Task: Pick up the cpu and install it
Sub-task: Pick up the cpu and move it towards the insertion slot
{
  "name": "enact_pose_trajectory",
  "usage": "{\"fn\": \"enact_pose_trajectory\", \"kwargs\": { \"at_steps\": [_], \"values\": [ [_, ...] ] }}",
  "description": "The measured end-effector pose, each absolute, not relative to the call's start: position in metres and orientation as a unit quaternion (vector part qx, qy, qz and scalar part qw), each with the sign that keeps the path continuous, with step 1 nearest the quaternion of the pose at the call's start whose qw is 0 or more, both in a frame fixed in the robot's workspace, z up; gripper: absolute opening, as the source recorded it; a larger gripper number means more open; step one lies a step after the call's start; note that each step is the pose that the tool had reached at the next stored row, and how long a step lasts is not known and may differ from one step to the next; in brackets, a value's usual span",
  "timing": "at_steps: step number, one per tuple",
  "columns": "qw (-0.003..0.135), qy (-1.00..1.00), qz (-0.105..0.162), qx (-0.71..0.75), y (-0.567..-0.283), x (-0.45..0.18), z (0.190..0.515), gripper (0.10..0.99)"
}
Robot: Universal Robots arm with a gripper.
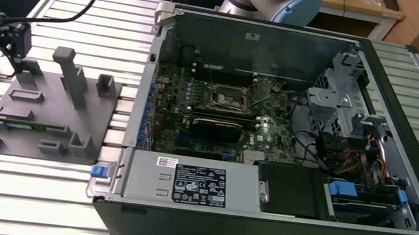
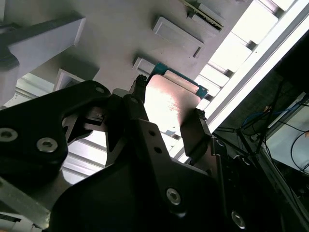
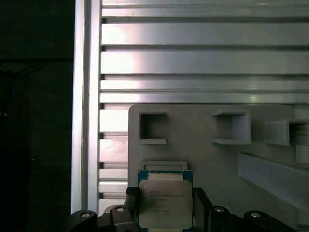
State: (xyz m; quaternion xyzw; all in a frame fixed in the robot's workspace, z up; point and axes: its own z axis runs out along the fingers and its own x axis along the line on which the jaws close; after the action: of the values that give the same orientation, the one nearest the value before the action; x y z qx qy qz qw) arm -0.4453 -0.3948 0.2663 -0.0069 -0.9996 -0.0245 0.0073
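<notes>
Exterior view: gripper [image 1: 17, 63] at 9 o'clock, at the far corner of the grey tray [image 1: 49, 111]. Open computer case [image 1: 291, 138] runs from centre toward 3 o'clock.

First wrist view adds the cpu [image 3: 165, 203]: square, pale silvery lid, green rim, pinched between two dark fingers [image 3: 202, 208] over the tray. It isn't in contact with the tray.

Second wrist view: the lid glares white.

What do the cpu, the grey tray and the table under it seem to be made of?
The cpu: pale metal lid on a green board edge, with a soft sheen. The grey tray: matte, probably plastic, no glare. The table: shiny ribbed metal, likely aluminium.
</notes>
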Motion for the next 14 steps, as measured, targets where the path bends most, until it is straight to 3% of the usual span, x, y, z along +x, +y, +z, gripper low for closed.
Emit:
{"fn": "enact_pose_trajectory", "kwargs": {
  "at_steps": [14],
  "values": [
    [0.007,-1.000,-0.024,-0.007,-0.393,-0.445,0.278,0.541]
  ]
}}
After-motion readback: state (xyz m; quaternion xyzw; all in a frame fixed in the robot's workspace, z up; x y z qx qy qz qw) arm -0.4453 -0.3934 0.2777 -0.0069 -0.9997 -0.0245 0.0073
